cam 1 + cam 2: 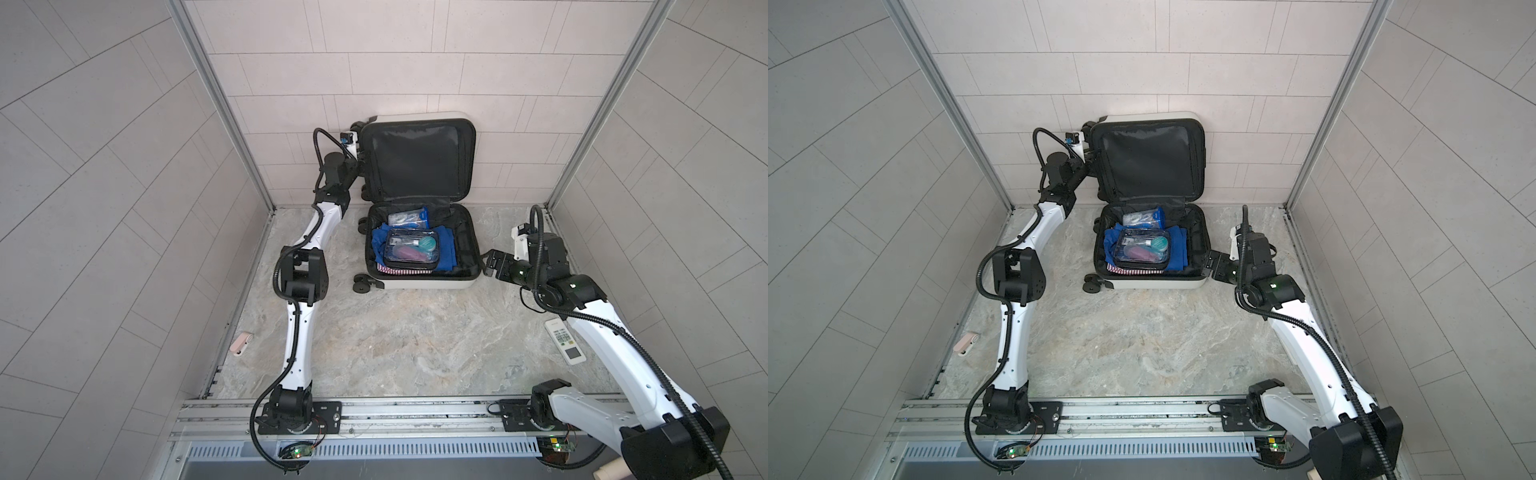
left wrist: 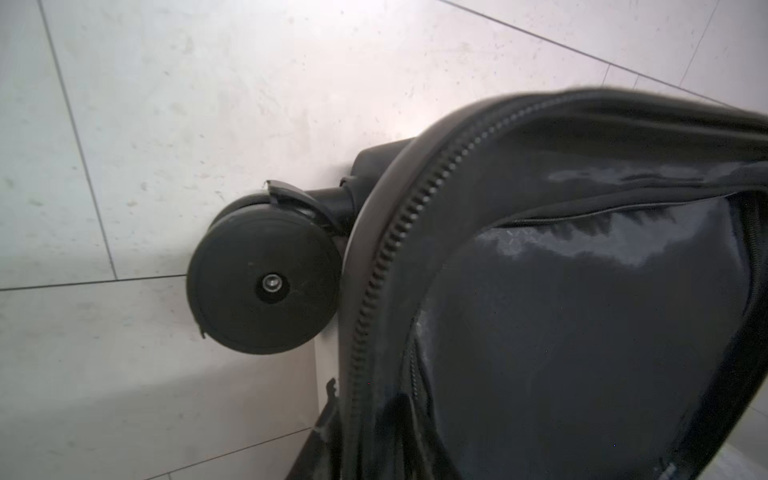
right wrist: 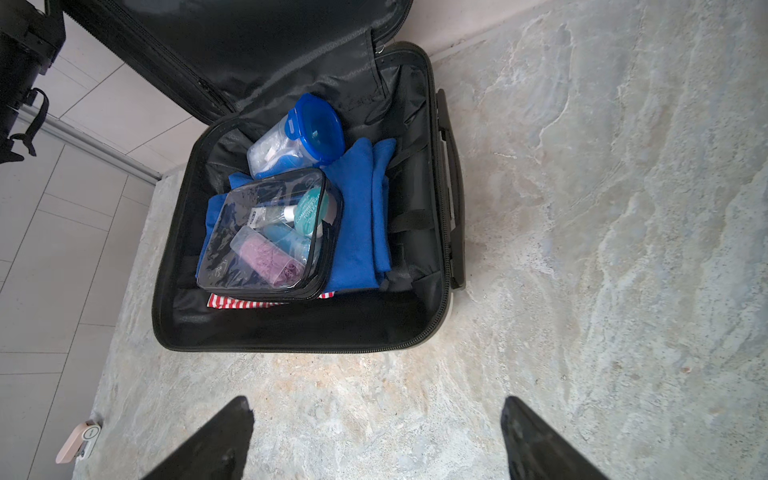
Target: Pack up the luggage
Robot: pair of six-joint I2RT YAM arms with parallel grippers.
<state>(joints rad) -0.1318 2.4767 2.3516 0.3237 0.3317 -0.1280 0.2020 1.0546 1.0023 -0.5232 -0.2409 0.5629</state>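
The luggage (image 1: pixel 428 285) (image 1: pixel 1158 285) lies open on the floor, its black-lined lid (image 1: pixel 419 158) leaning upright against the back wall. Inside are a clear pouch (image 1: pixel 409 249) (image 3: pixel 270 232) on blue cloth (image 3: pixel 357 216), a blue-lidded clear container (image 3: pixel 303 137) and striped cloth (image 3: pixel 232 302). My left gripper (image 1: pixel 360 157) (image 1: pixel 1094 156) (image 2: pixel 365 411) is closed over the lid's left zipper rim (image 2: pixel 374 274), just below a black wheel (image 2: pixel 266 278); the view is blurred there. My right gripper (image 1: pixel 487 262) (image 1: pixel 1212 264) (image 3: pixel 376 419) stands open and empty beside the base's right side handle (image 3: pixel 451 195).
A white remote (image 1: pixel 565 340) lies on the floor by the right arm. A small pink object (image 1: pixel 241 344) (image 3: pixel 79 442) sits at the left wall's foot. Tiled walls close in three sides; a metal rail (image 1: pixel 415 411) runs along the front.
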